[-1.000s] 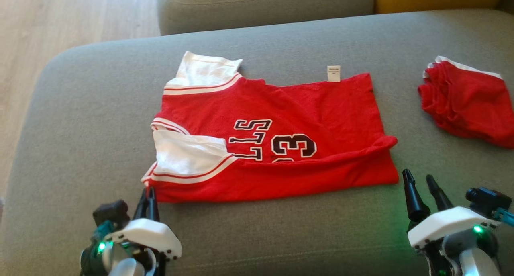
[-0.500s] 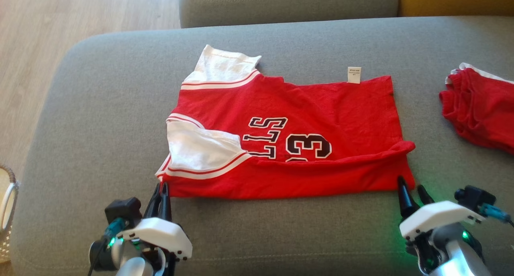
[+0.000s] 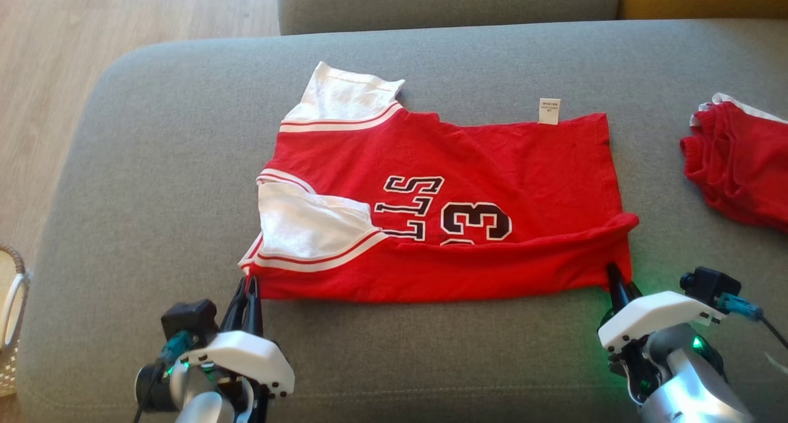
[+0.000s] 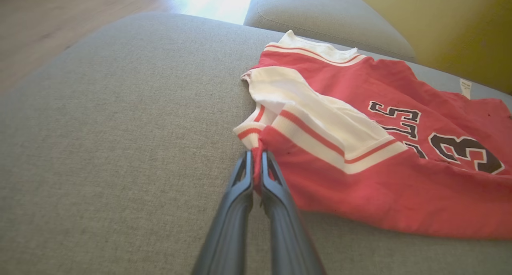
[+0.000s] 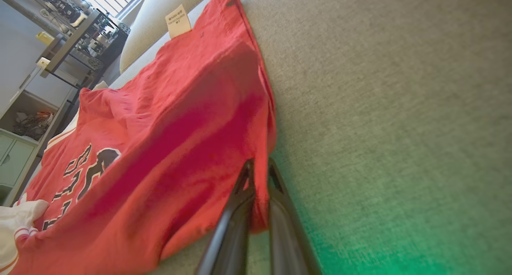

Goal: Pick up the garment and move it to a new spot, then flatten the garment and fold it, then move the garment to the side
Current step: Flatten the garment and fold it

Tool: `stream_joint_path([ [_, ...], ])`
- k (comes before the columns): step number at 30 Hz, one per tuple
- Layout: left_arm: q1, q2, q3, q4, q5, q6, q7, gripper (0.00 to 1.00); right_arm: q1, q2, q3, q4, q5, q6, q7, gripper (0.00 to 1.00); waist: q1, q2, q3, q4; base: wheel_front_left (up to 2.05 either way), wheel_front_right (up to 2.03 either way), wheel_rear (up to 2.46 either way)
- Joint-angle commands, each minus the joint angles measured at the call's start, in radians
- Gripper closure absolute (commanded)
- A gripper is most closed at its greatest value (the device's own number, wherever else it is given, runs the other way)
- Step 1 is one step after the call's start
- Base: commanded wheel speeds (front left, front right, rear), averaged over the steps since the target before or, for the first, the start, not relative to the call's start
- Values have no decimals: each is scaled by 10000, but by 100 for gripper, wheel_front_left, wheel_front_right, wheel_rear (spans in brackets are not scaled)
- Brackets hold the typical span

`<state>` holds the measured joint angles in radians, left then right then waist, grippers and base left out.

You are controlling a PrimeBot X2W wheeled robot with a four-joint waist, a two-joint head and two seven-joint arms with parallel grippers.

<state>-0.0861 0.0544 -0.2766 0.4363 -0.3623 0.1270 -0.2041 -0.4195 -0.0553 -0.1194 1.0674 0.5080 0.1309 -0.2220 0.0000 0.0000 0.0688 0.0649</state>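
While the one jersey (image 3: pixel 443 195) lies flat on the grey sofa cushion (image 3: pixel 154 164), long axis left-right, sleeves leftward, your left gripper (image 3: pixel 249 286) pinches its near sleeve corner, your right gripper (image 3: pixel 614 276) its near hem corner. One other red garment (image 3: pixel 739 164) sits right.

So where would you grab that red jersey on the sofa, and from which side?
Grip the jersey by its two near corners, coming low from the front: it lies flat, that edge closest. The left pincer and right pincer pinch there.
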Motion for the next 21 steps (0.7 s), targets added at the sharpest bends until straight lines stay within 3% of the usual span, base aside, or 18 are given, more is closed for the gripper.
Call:
stream_joint_path([
  [1, -249, 185, 305, -327, 46, 65, -40, 100, -301, 51, 305, -47, 55, -2, -168, 100, 0, 0, -30, -29, 0, 0, 0],
  [21, 582, 632, 441, -279, -280, 113, -61, 100, -50, 51, -212, 444, -335, -2, -392, 100, 0, 0, -935, -373, 0, 0, 0],
])
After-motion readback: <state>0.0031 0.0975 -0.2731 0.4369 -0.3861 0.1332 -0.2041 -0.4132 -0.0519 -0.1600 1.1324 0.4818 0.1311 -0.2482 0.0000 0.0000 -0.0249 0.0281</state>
